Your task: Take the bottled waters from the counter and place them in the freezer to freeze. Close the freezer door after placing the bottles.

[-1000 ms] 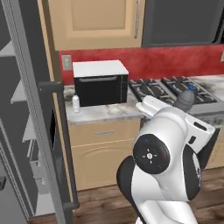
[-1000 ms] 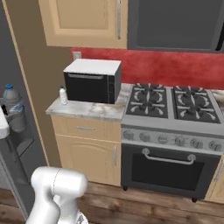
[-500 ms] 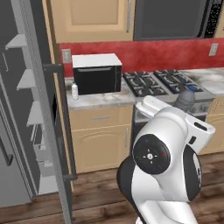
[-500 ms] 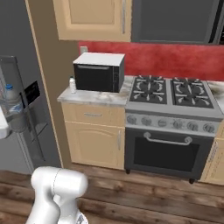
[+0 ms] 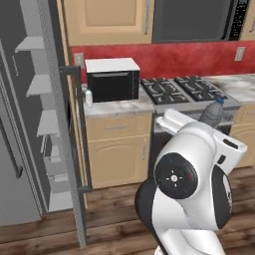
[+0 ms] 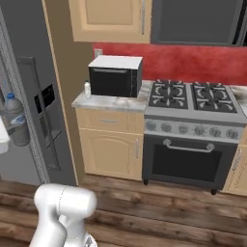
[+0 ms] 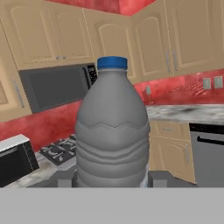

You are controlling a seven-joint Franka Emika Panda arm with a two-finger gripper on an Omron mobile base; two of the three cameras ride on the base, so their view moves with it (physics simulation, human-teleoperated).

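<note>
Smoky grey bottle (image 7: 111,131) upright between the jaws, blue cap up; jaws closed against its lower sides, tips mostly hidden at the bottom of the hand view; same bottle (image 5: 213,112) seen past the white arm in the left base view, held off the counter, in front of the gas stovetop (image 5: 182,90). Small white bottle (image 6: 87,89) standing on the marble counter (image 6: 112,102), just beside the left side of the black countertop oven (image 6: 116,76). Freezer door (image 5: 62,129) swung open, dark bar handle toward the counter; grey inner shelves (image 5: 39,84) exposed.
</note>
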